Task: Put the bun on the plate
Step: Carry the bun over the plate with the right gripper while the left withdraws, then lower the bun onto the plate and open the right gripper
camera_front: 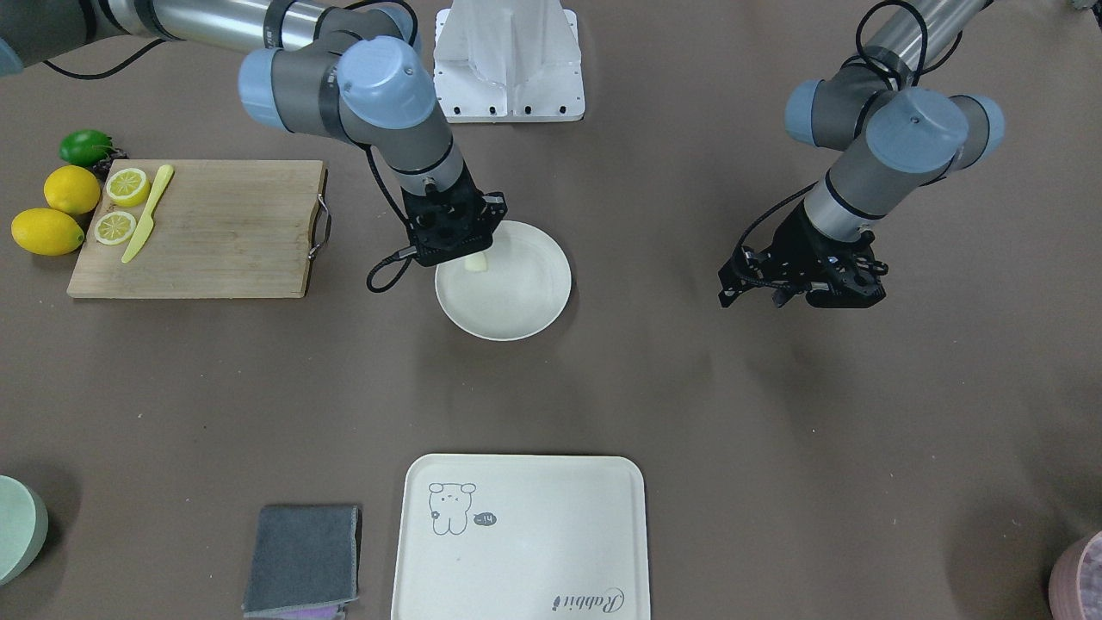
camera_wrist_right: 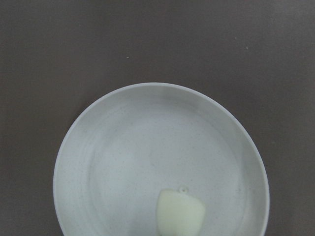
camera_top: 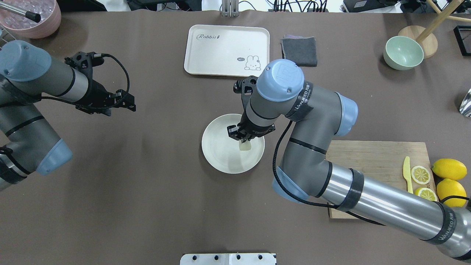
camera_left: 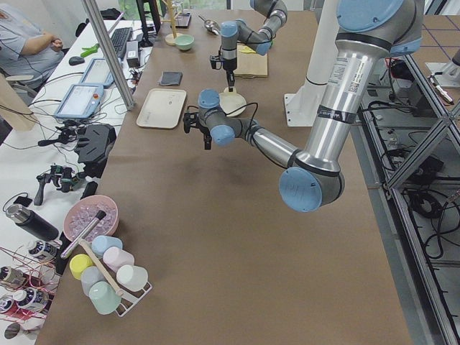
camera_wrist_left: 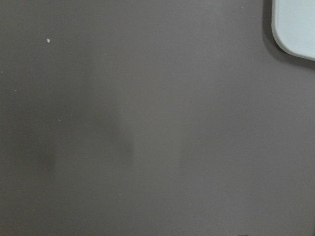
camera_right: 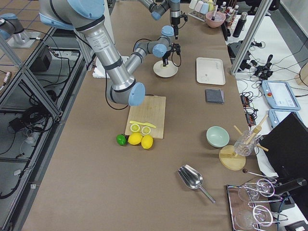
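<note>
The bun (camera_wrist_right: pixel 179 214) hangs over the plate (camera_wrist_right: pixel 123 147) in the right gripper (camera_top: pixel 241 138), still closed on it, so only release and retreat seem left.

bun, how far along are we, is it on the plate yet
Done: the bun is over the plate, but not on it yet. In hand: the right gripper still holds the bun above the plate. Left: release, then lift clear. The left gripper hangs apart over bare table.
</note>
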You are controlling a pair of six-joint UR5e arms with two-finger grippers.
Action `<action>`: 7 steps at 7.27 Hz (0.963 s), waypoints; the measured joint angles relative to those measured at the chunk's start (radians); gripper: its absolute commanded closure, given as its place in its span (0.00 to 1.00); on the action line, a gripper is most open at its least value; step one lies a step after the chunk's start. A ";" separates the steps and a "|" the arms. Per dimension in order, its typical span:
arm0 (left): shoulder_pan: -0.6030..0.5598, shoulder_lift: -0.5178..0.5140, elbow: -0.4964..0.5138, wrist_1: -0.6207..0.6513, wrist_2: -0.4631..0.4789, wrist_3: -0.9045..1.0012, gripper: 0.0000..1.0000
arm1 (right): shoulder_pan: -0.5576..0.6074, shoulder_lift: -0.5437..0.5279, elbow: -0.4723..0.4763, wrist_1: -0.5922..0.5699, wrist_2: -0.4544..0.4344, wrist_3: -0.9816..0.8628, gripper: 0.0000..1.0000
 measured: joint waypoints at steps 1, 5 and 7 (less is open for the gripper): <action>-0.002 0.000 0.002 0.000 0.001 0.000 0.11 | -0.010 0.020 -0.042 0.024 -0.018 0.002 1.00; -0.004 -0.003 0.009 0.001 0.001 0.000 0.11 | -0.047 0.048 -0.124 0.066 -0.049 0.026 0.67; -0.005 0.001 0.009 0.000 0.001 -0.002 0.10 | -0.063 0.045 -0.130 0.068 -0.050 0.060 0.02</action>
